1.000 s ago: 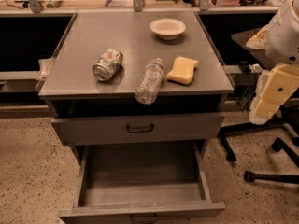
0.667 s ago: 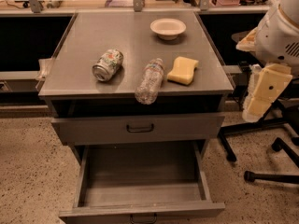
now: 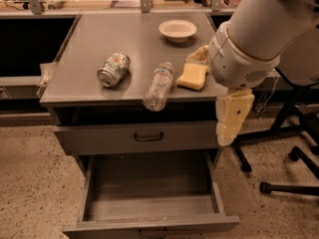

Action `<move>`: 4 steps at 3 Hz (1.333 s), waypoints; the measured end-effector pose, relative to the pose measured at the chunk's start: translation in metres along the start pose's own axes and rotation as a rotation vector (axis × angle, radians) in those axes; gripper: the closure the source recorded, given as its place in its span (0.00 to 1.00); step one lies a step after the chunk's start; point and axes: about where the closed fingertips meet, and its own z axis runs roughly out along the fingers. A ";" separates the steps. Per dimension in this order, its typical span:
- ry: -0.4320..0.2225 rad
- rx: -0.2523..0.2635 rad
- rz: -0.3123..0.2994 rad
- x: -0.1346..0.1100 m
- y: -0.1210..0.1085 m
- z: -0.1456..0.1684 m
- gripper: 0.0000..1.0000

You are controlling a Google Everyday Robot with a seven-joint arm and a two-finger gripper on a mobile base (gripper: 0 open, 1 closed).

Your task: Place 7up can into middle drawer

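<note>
The 7up can (image 3: 113, 69) lies on its side on the left part of the grey cabinet top (image 3: 99, 34), its silver end facing the front. The middle drawer (image 3: 149, 183) is pulled open below and holds nothing; its front with the dark handle (image 3: 152, 231) is at the bottom edge of the view. My gripper (image 3: 232, 118), cream-coloured, hangs under the large white arm (image 3: 259, 29) beside the cabinet's right front corner, well to the right of the can and touching nothing.
A clear crinkled water bottle (image 3: 158, 86) lies at the top's front edge, right of the can. A yellow sponge (image 3: 193, 76) and a white bowl (image 3: 177, 30) sit further right and back. The upper drawer front (image 3: 137, 137) is shut. Black chair legs (image 3: 279, 148) stand at the right.
My arm and gripper have swung left and slightly down, from out at the right to the cabinet's right front corner. The can, bottle and drawers have not moved.
</note>
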 end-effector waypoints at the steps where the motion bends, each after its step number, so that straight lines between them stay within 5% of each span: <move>1: -0.060 0.049 -0.064 -0.011 0.015 -0.025 0.00; 2: -0.066 0.056 -0.073 -0.015 0.016 -0.028 0.00; 3: -0.020 0.044 -0.238 -0.035 0.003 -0.019 0.00; 4: -0.070 0.020 -0.488 -0.064 -0.017 -0.006 0.00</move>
